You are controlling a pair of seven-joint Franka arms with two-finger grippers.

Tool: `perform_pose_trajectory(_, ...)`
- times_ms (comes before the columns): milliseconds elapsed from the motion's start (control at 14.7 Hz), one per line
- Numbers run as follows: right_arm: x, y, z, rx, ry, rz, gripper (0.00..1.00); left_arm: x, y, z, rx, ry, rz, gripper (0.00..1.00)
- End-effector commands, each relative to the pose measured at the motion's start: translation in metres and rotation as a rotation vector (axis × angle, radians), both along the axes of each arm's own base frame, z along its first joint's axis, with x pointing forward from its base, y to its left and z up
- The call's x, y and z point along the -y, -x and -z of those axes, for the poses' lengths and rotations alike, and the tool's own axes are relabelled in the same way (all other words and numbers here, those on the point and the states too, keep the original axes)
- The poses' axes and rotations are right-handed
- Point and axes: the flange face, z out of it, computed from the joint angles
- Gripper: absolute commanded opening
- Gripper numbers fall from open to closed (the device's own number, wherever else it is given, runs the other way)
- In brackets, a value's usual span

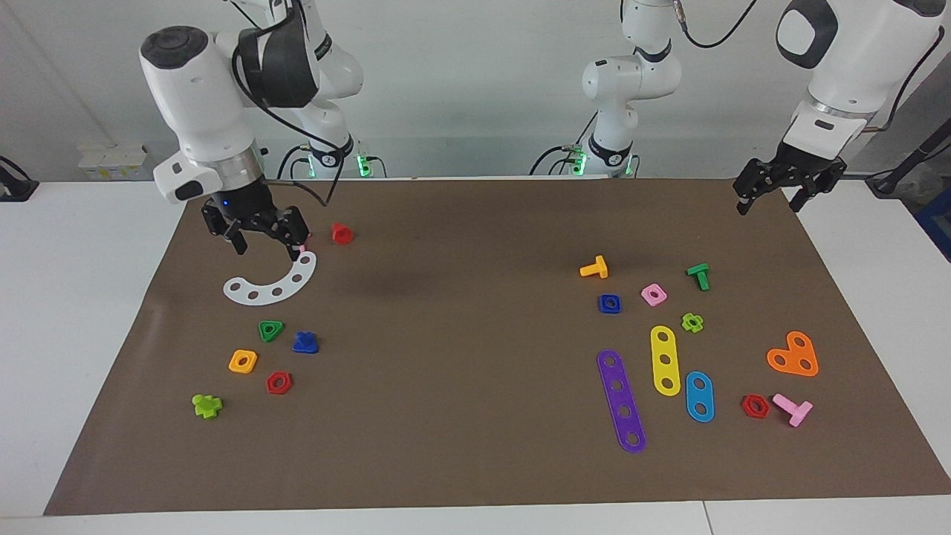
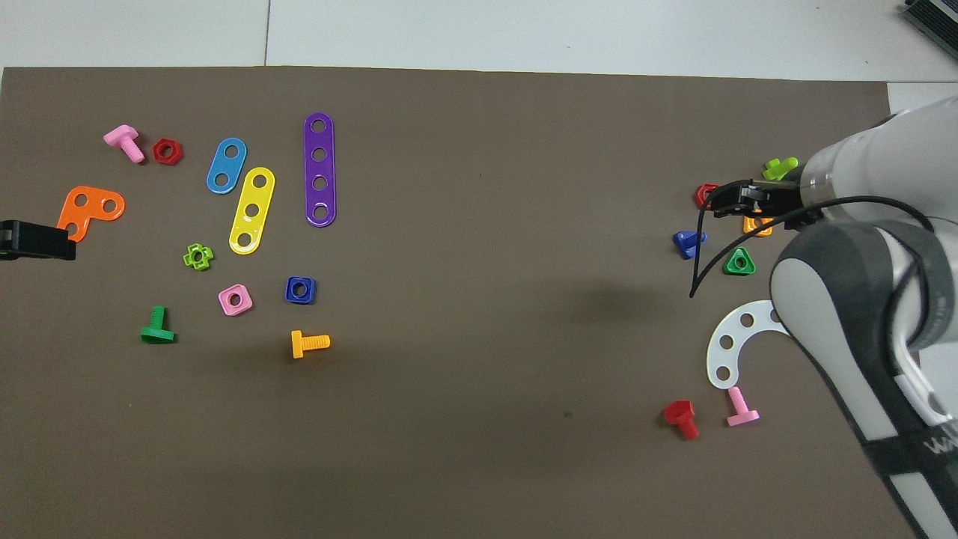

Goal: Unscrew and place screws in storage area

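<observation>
The right arm is reaching down from its base toward its own end of the table, forearm steep and wrist bent so that the right end effector [image 1: 269, 239] is hanging high over the brown mat [image 1: 461, 371], above the small group of nuts. Its fingers are standing apart and released, grasping nothing. In the overhead view the arm's bulk is covering part of the white curved strip, and a pink bolt [image 2: 742, 408] and a red bolt [image 1: 342, 233] are lying beside the end of it nearer to the robots.

The dark-blue bolt [image 1: 305, 342] is lying on the mat in the storage patch, farther from the robots than the white strip, apart from the end effector. It is sitting just beside the green triangular nut [image 1: 270, 330], with the orange square nut [image 1: 243, 361] and the red hexagonal nut [image 1: 279, 383] near it and a lime cross-shaped piece [image 1: 207, 405] a little farther out.

The left arm is waiting at its own end, elbow high and wrist tilted, the left end effector [image 1: 769, 199] hovering high over the middle of the mat's left edge with its fingers spread and empty. The coloured perforated strips and other bolts and nuts are lying on that half of the mat
</observation>
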Motion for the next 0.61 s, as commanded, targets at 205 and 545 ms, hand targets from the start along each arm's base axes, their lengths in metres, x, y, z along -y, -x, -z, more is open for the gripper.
perform_pose_trajectory(205,0.009,0.006,-0.026,-0.081,-0.011,-0.125,1.00,-0.002,0.005,-0.001,-0.008,-0.026,0.009,1.00)
perform_pose_trajectory(545,0.010,0.009,-0.022,-0.107,-0.016,-0.134,1.00,-0.002,0.005,-0.001,-0.008,-0.026,0.009,1.00)
